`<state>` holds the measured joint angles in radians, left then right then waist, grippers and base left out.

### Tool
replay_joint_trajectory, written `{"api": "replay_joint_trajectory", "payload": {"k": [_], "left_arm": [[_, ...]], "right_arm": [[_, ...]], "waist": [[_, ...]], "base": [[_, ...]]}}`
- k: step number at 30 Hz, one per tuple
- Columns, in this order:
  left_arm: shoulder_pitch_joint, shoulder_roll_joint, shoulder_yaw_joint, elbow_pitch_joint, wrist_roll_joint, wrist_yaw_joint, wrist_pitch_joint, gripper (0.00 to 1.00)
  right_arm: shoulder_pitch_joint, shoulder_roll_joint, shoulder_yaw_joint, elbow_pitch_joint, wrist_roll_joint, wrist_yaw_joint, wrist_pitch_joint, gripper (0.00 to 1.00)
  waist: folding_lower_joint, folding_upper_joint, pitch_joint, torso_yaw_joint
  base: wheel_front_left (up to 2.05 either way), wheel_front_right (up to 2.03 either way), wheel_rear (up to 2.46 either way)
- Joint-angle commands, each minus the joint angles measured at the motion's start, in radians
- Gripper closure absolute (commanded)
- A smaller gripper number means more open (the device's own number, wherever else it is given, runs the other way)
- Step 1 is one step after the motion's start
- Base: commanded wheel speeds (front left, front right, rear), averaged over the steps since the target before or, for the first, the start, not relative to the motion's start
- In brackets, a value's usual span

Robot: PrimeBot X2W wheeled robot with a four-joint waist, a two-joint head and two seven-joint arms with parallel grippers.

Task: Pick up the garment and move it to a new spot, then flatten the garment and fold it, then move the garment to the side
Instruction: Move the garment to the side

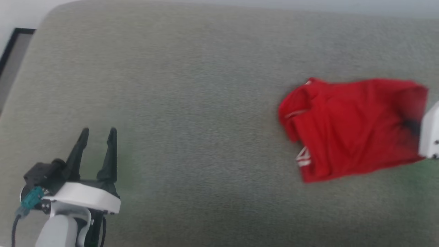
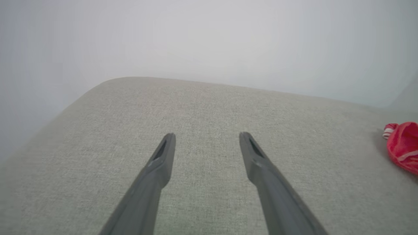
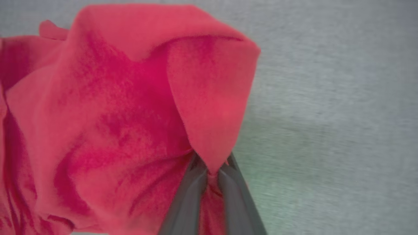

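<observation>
The right pincer [image 3: 212, 164] grips a pinched fold of the crumpled red jersey shirt with striped trim [image 1: 349, 127], well apart from the open, empty left pincer [image 1: 97, 132] over grey woven upholstery [image 1: 205, 103]; a slow lift should stop the fold slipping.

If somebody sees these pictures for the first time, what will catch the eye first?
First, the red garment, lying rumpled on the right side of the wide grey cushion in the head view. In the right wrist view, the right gripper has its fingers pinched shut on a fold of that red cloth. The left gripper hovers open at the lower left, with nothing between its fingers.
</observation>
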<state>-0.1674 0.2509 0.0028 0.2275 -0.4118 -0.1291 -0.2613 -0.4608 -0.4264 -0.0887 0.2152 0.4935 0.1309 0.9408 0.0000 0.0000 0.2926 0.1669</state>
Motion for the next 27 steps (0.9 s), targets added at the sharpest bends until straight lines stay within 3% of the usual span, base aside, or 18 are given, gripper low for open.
{"api": "replay_joint_trajectory", "payload": {"k": [1,7,18,27], "left_arm": [[-0.022,0.006,-0.002,-0.007,0.013,-0.002,-0.004,0.0],[-0.079,0.022,-0.039,-0.019,0.022,-0.002,-0.004,0.0],[-0.181,0.056,-0.111,-0.038,0.026,-0.002,-0.004,0.0],[-0.253,0.084,-0.168,-0.048,0.022,-0.002,-0.004,0.0]], "right_arm": [[-0.024,-0.014,-0.011,0.0,-0.014,0.0,-0.02,1.0],[-0.109,-0.082,-0.073,0.051,-0.062,0.0,-0.095,1.0],[-0.25,-0.203,-0.069,0.167,-0.129,0.0,-0.27,1.0],[-0.332,-0.267,-0.084,0.268,-0.214,0.0,-0.403,1.0]], "waist": [[0.0,0.0,0.02,-0.032],[0.0,0.0,0.062,-0.112],[0.0,0.0,0.147,-0.23],[0.0,0.0,0.218,-0.283]], "base": [[0.0,0.0,0.0],[0.0,0.0,0.0],[0.0,0.0,0.0],[0.0,0.0,0.0]]}}
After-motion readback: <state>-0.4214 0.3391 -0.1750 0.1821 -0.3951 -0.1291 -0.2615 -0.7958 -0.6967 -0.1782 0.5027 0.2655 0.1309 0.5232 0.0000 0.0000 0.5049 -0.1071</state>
